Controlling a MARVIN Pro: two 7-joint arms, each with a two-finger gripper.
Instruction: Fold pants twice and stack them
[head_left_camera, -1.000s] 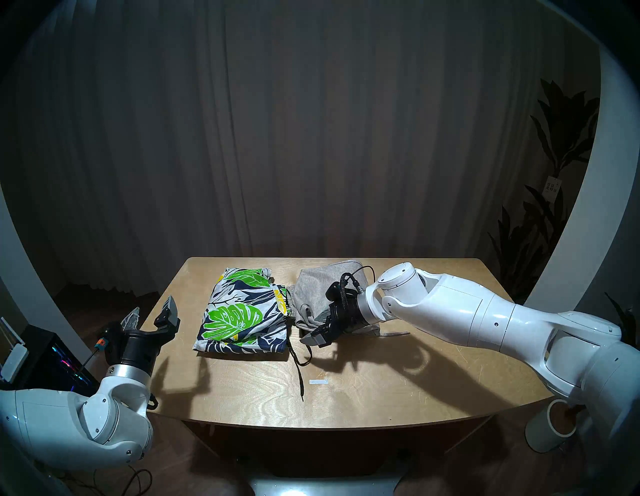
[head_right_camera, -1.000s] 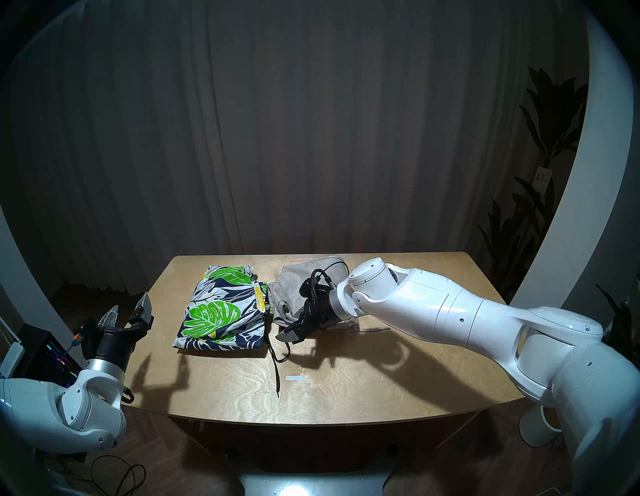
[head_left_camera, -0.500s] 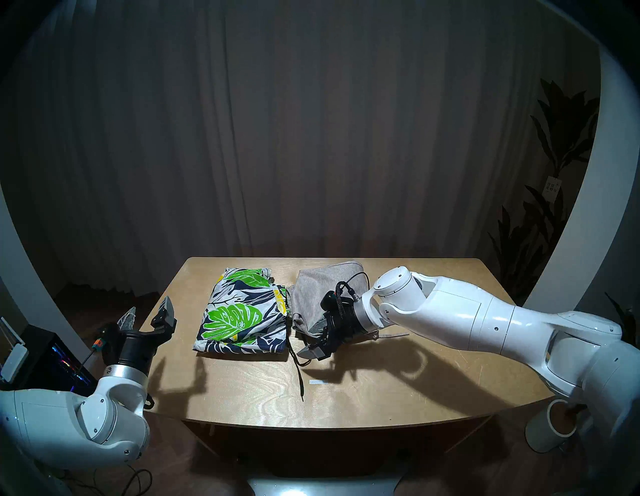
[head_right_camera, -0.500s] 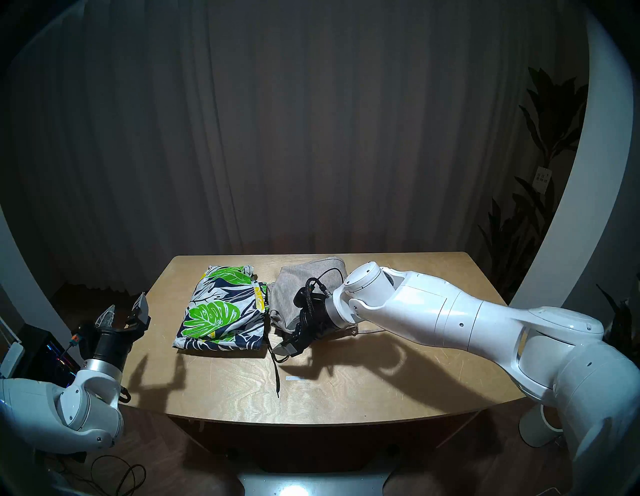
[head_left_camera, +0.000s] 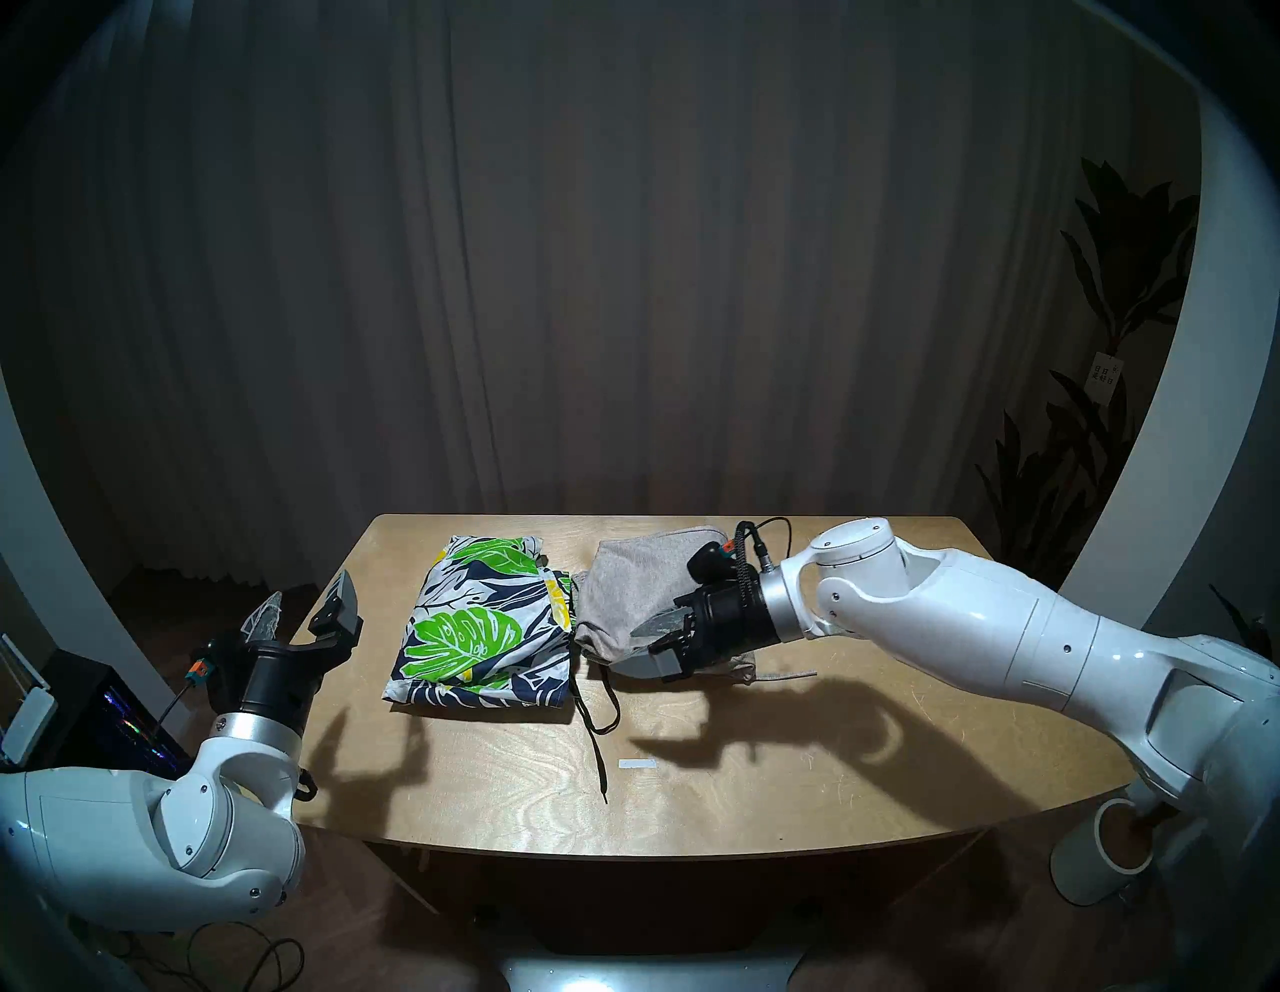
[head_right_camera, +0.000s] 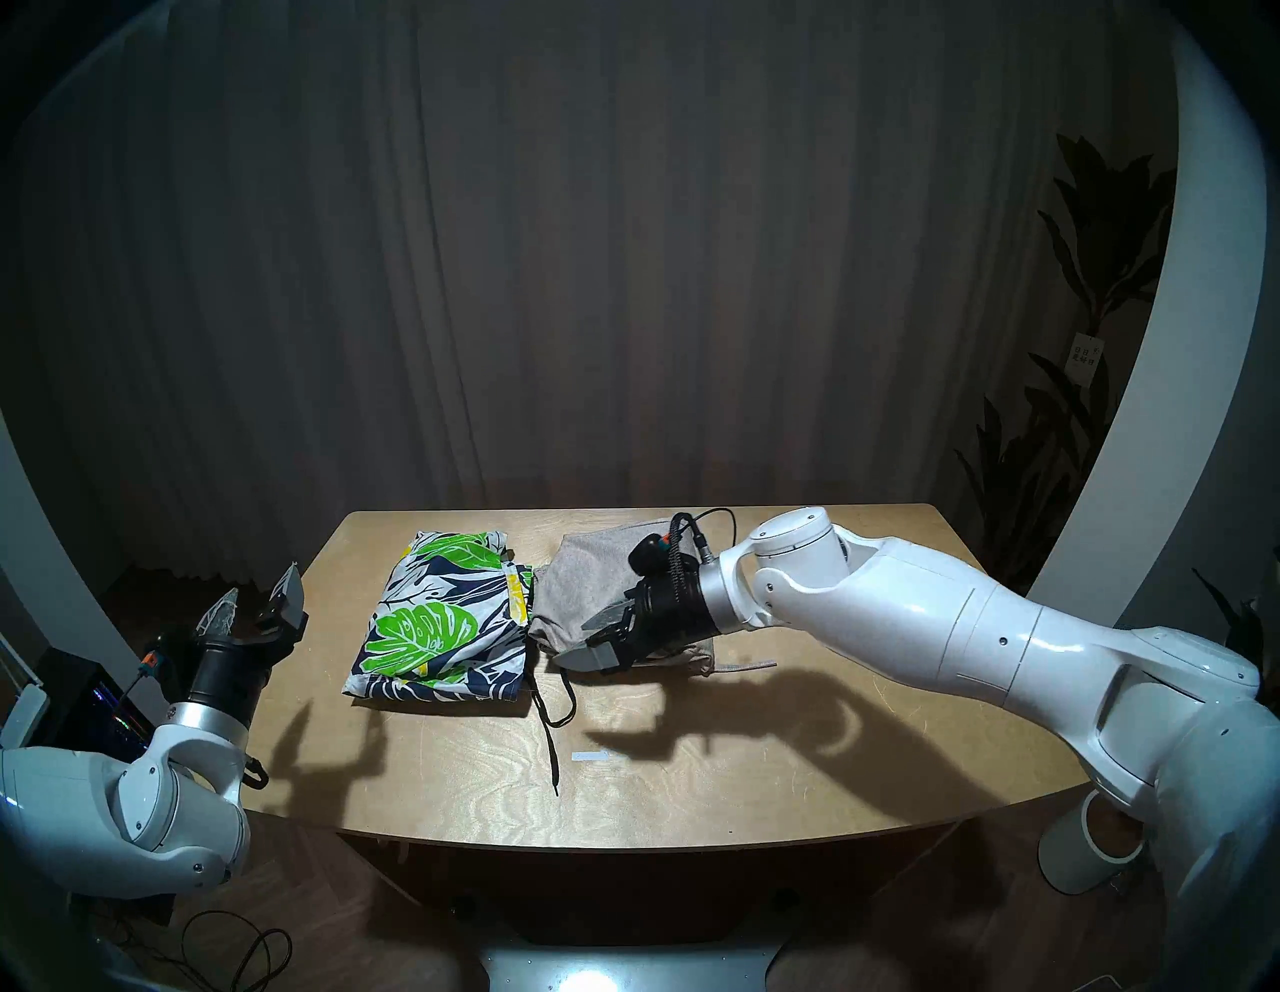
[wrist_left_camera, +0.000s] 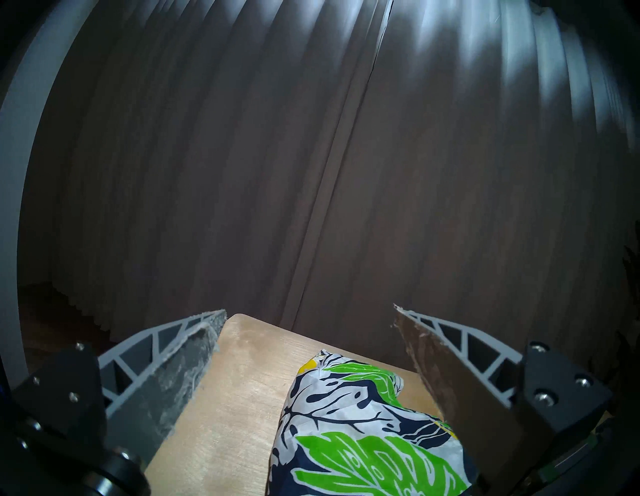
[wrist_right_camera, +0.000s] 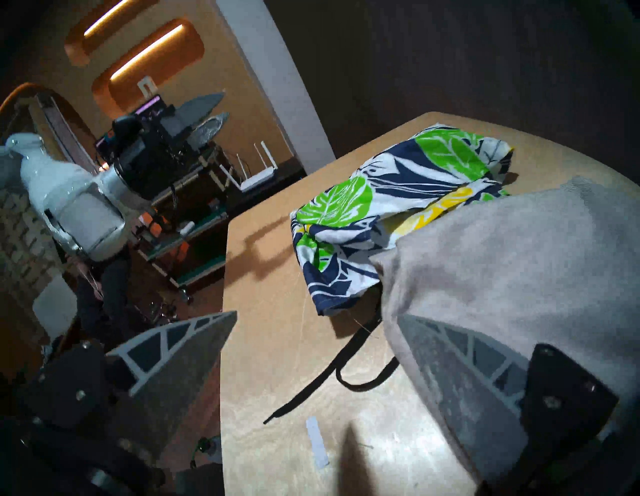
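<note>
- Grey shorts (head_left_camera: 641, 589): soft, light knit, judged limp; best pinched at a folded edge.
- Leaf-print shorts (head_left_camera: 485, 623): thin, likely slippery; drawstring (head_left_camera: 596, 727) trailing loose.
- Right gripper (head_left_camera: 654, 648): fingers wide, nothing held.
- Left gripper (head_left_camera: 305, 613): fingers wide, nothing held.

Pretty dim room overall, with one hard light from above and in front of the robot. It throws crisp dark shadows of both arms across the table (head_left_camera: 727, 796), falling nearer the camera than the jaws. There's a bit of glare on the white arm shells. All views have heavy fisheye bending and a dark rim. The left wrist view is sharp near the jaws, but the curtain (wrist_left_camera: 311, 156) beyond them is streaky. The right wrist view is soft and blocky at its far left edge.
</note>
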